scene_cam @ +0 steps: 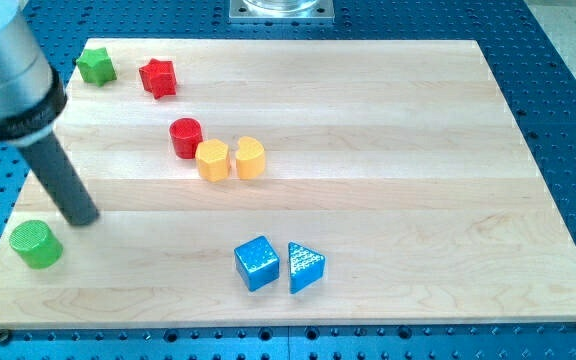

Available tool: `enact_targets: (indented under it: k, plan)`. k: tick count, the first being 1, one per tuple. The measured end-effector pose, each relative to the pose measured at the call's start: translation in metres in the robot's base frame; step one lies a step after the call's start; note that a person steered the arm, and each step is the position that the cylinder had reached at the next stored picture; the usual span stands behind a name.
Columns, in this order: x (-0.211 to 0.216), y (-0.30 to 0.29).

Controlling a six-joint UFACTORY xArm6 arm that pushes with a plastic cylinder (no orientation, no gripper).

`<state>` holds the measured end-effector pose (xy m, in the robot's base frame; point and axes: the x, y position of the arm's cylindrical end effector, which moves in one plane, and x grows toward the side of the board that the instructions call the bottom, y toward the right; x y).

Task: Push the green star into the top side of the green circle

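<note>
The green star (96,66) is sitting in the upper left corner of the frame, close to the corner of the wooden surface (388,140), with the red star (157,77) just beside it toward the view's right. The green circle (36,244) is standing at the lower left of the frame, near the surface's left edge, well apart from the green star.

My tip (83,217) is resting between the two green blocks, much nearer the green circle, just above it and to its right in the frame. There is no pincer on this rig, so no spread or pressed state applies; the arm is ending in a plain rod.

Risks, as judged from this layout: the tip is lying on the wrong side of the green star for a downward push, so it is needing to pass round the block first; a careless route is likely to clip the green star or the red star. An off-centre push is likely to turn the green star off the left edge. The tip is also standing close enough to nudge the green circle.

The rod is slanting from the upper left of the frame down to the right
</note>
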<state>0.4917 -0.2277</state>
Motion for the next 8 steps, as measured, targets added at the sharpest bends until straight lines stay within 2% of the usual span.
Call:
enact_targets:
  k: [1, 2, 3, 4, 5, 7, 8]
  plan:
    - [0.019, -0.055]
    - [0.071, -0.037]
    - [0.063, -0.011]
    - [-0.021, -0.052]
    - [-0.08, -0.077]
    - [-0.186, -0.017]
    - [-0.216, 0.059]
